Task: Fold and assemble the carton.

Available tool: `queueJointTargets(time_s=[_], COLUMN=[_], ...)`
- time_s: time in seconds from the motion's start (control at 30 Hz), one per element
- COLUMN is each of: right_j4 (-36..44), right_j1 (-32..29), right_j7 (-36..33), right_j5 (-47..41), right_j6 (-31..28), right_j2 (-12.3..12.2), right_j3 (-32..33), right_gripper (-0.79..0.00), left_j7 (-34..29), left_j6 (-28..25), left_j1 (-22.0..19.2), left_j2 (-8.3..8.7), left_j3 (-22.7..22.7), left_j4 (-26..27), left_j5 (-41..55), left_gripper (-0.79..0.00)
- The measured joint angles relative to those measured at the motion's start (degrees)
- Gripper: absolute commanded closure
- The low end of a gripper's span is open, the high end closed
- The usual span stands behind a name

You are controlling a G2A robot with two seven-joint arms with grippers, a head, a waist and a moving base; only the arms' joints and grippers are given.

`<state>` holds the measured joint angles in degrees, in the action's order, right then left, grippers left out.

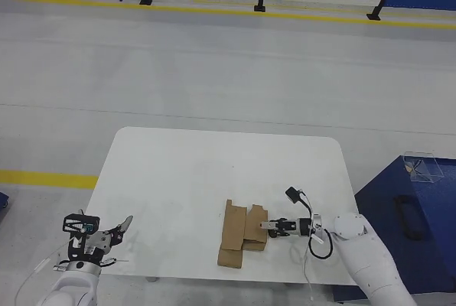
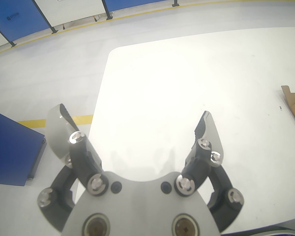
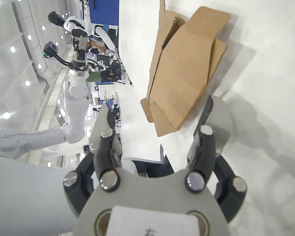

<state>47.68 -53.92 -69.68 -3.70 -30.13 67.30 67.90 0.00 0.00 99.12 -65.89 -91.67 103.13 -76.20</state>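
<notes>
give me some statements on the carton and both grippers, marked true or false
1. The carton lies flattened on the white table. True.
2. The left gripper is shut on the carton. False: it is open, apart from the carton, near the table's edge.
3. The right gripper is open at the carton's edge. True.
4. The carton stands as a finished, upright box. False: it is flat and unassembled.
</notes>
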Motion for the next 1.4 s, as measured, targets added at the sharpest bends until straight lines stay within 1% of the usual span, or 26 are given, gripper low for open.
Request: queueJointTargets(time_s=[0.03,0.07,0.1,0.13,0.17,0.23,0.27,0.3,0.33,0.4,0.53,0.6,0.7,0.8,0.9,0.97,1.03,1.13,1.23,1.33,1.4], right_j4=[-1.27,-2.27,-3.24,-4.23,-4.79,-6.49,-7.4,-8.32,-9.52,-11.09,-13.3,-12.23,-6.33,2.51,12.9,21.43,30.23,41.96,50.71,56.23,56.3], right_j1=[0.74,1.28,1.79,2.31,2.58,3.61,4.22,4.82,5.56,6.52,8.92,10.09,10.99,10.84,10.0,9.47,8.41,5.85,3.71,1.94,1.89], right_j7=[1.11,2.33,3.97,6.2,7.16,6.02,5.36,5.21,5.53,5.53,-0.27,-1.32,-2.24,-5.09,-9.27,-12.03,-11.42,-7.82,-6.17,-5.68,-5.68], right_j5=[0.31,0.71,1.34,2.06,1.92,0.23,-0.18,-0.35,-0.37,-0.84,-7.27,-9.48,-12.87,-17.47,-21.08,-22.7,-22.09,-20.01,-19.63,-17.22,-17.16], right_j6=[0.34,0.76,1.28,1.75,1.87,2.06,2.1,2.03,1.77,1.12,-3.04,-3.68,-2.22,0.6,4.79,7.97,10.25,13.13,15.49,15.84,15.84], right_j2=[0.36,0.63,0.91,1.36,1.75,2.6,2.93,3.26,3.7,4.38,5.49,5.43,4.45,2.46,0.42,-0.63,-1.43,-2.18,-2.77,-3.23,-3.24], right_j3=[-1.0,-1.67,-2.34,-3.38,-4.26,-6.03,-6.67,-7.3,-8.14,-9.29,-9.79,-9.47,-8.4,-5.21,-0.99,1.94,4.78,7.79,10.3,11.94,11.96], right_gripper=[-0.459,-0.434,-0.36,-0.336,-0.332,-0.302,-0.215,-0.172,0.0,0.0,0.0,0.0,0.0,0.0,0.0,0.0,0.0,0.0,0.0,0.0,0.0], left_j7=[0.0,0.0,0.0,0.0,0.0,0.0,0.0,0.0,0.0,0.0,0.0,0.0,0.0,0.0,0.0,0.0,0.0,0.0,0.0,0.0,0.0], left_j6=[0.0,0.0,0.0,0.0,0.0,0.0,0.0,0.0,0.0,0.0,0.0,0.0,0.0,0.0,0.0,0.0,0.0,0.0,0.0,0.0,0.0], left_j1=[0.0,0.0,0.0,0.0,0.0,0.0,0.0,0.0,0.0,0.0,0.0,0.0,0.0,0.0,0.0,0.0,0.0,0.0,0.0,0.0,0.0], left_j2=[0.0,0.0,0.0,0.0,0.0,0.0,0.0,0.0,0.0,0.0,0.0,0.0,0.0,0.0,0.0,0.0,0.0,0.0,0.0,0.0,0.0], left_j3=[0.0,0.0,0.0,0.0,0.0,0.0,0.0,0.0,0.0,0.0,0.0,0.0,0.0,0.0,0.0,0.0,0.0,0.0,0.0,0.0,0.0], left_j4=[0.0,0.0,0.0,0.0,0.0,0.0,0.0,0.0,0.0,0.0,0.0,0.0,0.0,0.0,0.0,0.0,0.0,0.0,0.0,0.0,0.0], left_j5=[0.0,0.0,0.0,0.0,0.0,0.0,0.0,0.0,0.0,0.0,0.0,0.0,0.0,0.0,0.0,0.0,0.0,0.0,0.0,0.0,0.0], left_gripper=[-0.785,-0.785,-0.785,-0.785,-0.785,-0.785,-0.785,-0.785,-0.785,-0.785,-0.785,-0.785,-0.785,-0.785,-0.785,-0.785,-0.785,-0.785,-0.785,-0.785,-0.785])
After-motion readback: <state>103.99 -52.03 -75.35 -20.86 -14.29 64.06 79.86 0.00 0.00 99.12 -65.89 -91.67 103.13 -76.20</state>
